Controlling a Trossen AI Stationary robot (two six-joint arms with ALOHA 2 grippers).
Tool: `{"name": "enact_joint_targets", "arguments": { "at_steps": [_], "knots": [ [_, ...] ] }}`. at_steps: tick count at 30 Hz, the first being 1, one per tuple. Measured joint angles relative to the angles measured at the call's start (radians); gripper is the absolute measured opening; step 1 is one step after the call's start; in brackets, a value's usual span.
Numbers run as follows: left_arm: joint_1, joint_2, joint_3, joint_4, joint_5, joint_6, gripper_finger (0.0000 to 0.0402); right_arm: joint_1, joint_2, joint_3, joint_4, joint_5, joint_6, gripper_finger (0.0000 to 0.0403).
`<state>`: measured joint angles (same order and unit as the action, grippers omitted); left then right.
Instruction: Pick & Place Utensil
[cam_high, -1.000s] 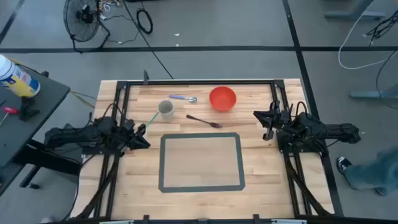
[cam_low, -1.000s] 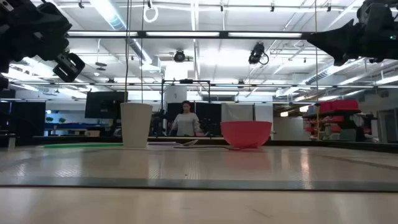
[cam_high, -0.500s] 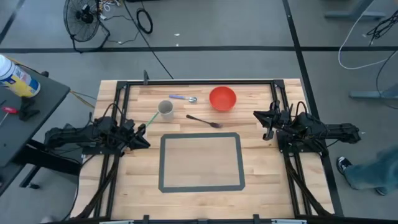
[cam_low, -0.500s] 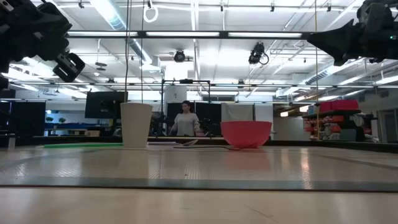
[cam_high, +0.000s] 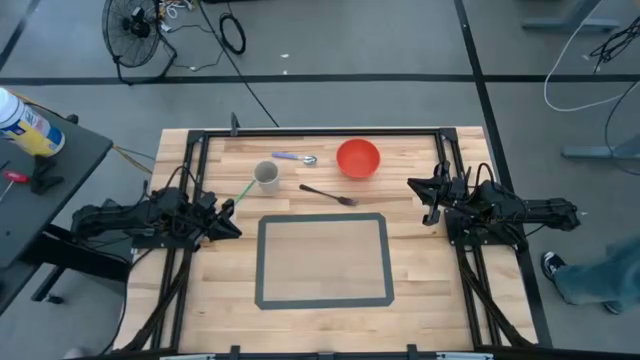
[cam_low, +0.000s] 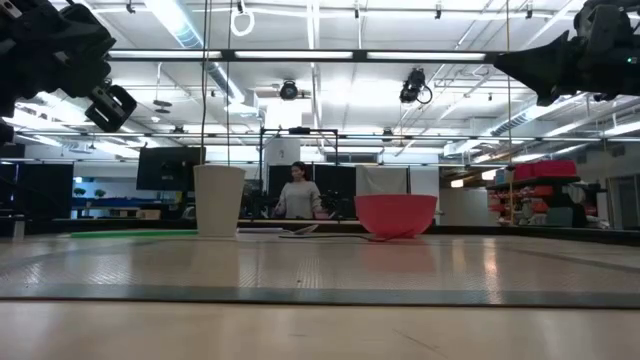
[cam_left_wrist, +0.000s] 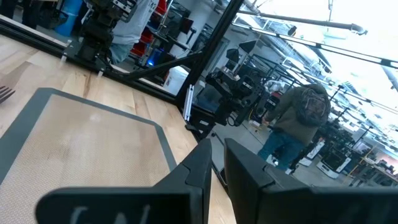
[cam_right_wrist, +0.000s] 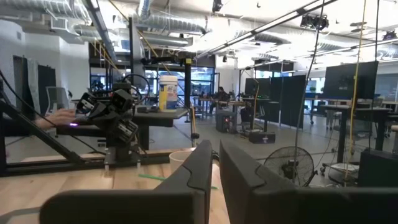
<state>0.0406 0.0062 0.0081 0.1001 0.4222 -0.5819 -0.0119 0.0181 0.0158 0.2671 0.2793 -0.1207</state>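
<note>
on the light wooden table (cam_high: 420, 270) there are several utensils at the far side. a dark fork (cam_high: 327, 193) lies between the small white cup (cam_high: 266, 174) and the round red bowl (cam_high: 358, 158), just beyond the far edge of the grey-bordered rectangular mat (cam_high: 323, 260). a spoon with a purple handle (cam_high: 295, 157) lies behind the cup, near the bowl. a thin green stick (cam_high: 243, 190) lies slanted on the table beside the cup, and its lower end points to the left gripper (cam_high: 226, 218).

the left gripper hangs above the left edge of the table, near the mat's left border. in the left wrist view its two dark fingers (cam_left_wrist: 249, 180) stand close together with only a thin gap, and nothing is between them.

the right gripper (cam_high: 419, 192) hangs above the right edge of the table, well apart from the bowl. its fingers (cam_right_wrist: 239, 174) are also almost closed, with a narrow gap and nothing held.

in the low view a person (cam_low: 297, 192) stands far behind the table.
</note>
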Motion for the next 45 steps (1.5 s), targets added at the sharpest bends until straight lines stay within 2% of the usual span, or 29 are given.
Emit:
{"name": "enact_joint_targets", "arguments": {
  "at_steps": [31,34,40,45],
  "knots": [
    [0.000,0.000,0.000,0.000,0.000,0.001,0.0048,0.000,0.000,0.000,0.000,0.000,0.000,0.0034],
    [0.000,0.000,0.000,0.007,-0.055,0.045,0.0048,0.000,0.000,0.000,0.000,0.000,0.000,0.0034],
    [0.000,0.000,0.000,0.015,-0.228,0.104,0.0048,0.000,0.000,0.000,0.000,0.000,0.000,0.0034],
    [0.000,0.000,0.000,0.038,-0.480,0.162,0.0048,0.000,0.000,0.000,0.000,0.000,0.000,0.0034]
  ]
}}
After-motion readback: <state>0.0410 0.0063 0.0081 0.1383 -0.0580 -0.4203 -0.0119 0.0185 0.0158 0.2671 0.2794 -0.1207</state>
